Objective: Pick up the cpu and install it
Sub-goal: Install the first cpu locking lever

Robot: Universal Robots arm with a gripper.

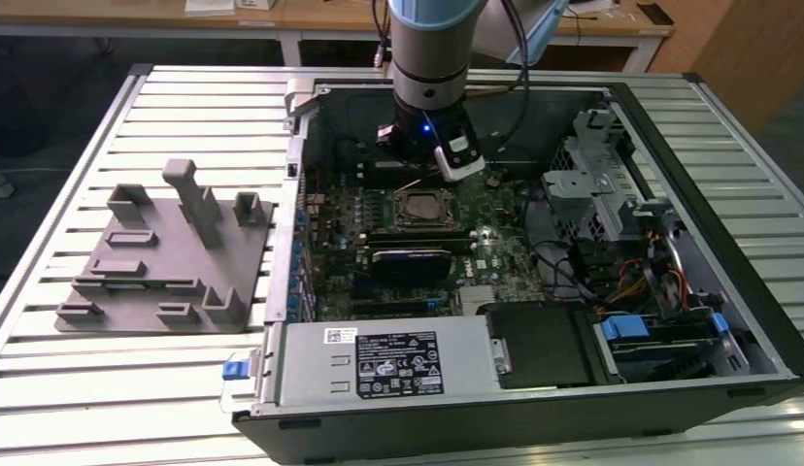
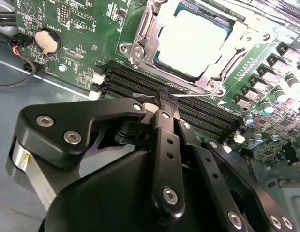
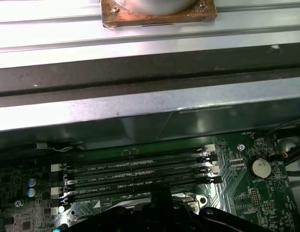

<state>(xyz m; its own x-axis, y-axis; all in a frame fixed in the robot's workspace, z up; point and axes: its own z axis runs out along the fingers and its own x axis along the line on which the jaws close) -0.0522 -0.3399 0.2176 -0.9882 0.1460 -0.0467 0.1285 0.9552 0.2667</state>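
Note:
The cpu (image 2: 193,41), a silvery square chip, lies in its socket on the motherboard (image 2: 67,53), inside a metal retention frame (image 2: 140,41). In the exterior view the cpu (image 1: 419,209) is at the board's middle, inside the open computer case (image 1: 752,320). My gripper (image 2: 166,99) hangs just beside the socket, over the memory slots (image 3: 135,176). Its black fingers (image 2: 167,145) are pressed together on a thin metal socket lever (image 2: 193,95) that sticks out on both sides of the tips. From outside, my gripper (image 1: 412,182) sits at the socket's far edge.
A grey plastic fixture (image 1: 169,252) with upright posts stands on the slatted table at the exterior view's left. Inside the case are a black block (image 1: 409,262) near the socket, a power supply (image 1: 376,359) in front, and a drive cage with cables (image 1: 610,194) at the right.

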